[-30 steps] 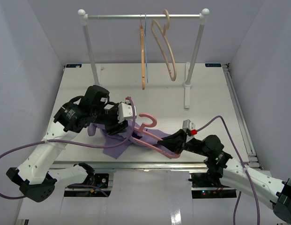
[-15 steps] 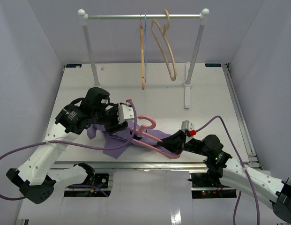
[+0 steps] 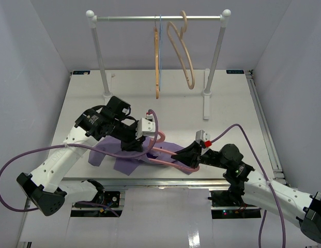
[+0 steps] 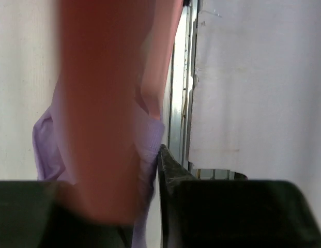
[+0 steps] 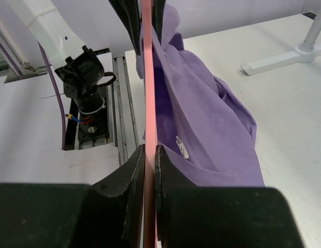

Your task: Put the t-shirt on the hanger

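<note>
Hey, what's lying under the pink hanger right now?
The purple t-shirt, bunched on the table beneath the hanger. The left arm covers one end of the hanger, but the left wrist view shows that end is inside the shirt.

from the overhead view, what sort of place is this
Probably a robotics lab test cell: a white table boxed in by plain panels, a small garment rack holding wooden hangers, a lavender t-shirt and pink hanger.
</note>
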Robot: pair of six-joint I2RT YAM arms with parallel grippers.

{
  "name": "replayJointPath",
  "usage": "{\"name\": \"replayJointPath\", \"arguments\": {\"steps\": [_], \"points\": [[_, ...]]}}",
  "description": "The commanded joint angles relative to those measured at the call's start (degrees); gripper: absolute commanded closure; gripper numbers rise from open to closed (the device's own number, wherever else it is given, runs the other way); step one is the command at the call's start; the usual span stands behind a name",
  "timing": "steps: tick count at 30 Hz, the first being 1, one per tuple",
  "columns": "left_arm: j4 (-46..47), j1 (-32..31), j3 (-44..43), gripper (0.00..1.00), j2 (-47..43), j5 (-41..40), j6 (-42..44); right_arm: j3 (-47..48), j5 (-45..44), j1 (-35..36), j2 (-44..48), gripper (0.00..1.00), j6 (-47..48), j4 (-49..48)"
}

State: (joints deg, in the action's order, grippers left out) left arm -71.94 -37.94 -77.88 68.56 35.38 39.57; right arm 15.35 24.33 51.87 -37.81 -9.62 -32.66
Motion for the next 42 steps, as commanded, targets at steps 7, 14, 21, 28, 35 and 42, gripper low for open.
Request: {"name": "replayJointPath", "arguments": {"steps": [7,14,21,28,35,42], "points": [[3.2,-1.2,3.4,1.0,-1.6,9.0,-2.7,5.0,-4.4,0.3,2.5,0.92,1.0,-7.2],[11.1,-1.2,1.3,1.0,-3.0,1.9,-14.1,4.9,-7.8,0.3,3.6,0.92,2.8,-4.8],[16.0,-1.2,1.7,1.0,-6.6,-6.6,-23.4,7.8,-18.7,0.3,4.1,0.45,2.3,3.8],[21.5,-1.2,8.3,1.0,-15.2,-10.8,-26.0,11.6,-26.6,0.3,4.3,0.28,0.5,9.8],[25.4,-1.2,11.9,1.0,-20.1,-20.3,-28.0,12.7,-31.0,0.3,5.4,0.25,-3.1,13.4],[30.7,-1.2,14.1,1.0,-24.0,-19.8,-33.1,9.3,-31.1,0.3,-0.5,0.39,-8.7,10.3]]}}
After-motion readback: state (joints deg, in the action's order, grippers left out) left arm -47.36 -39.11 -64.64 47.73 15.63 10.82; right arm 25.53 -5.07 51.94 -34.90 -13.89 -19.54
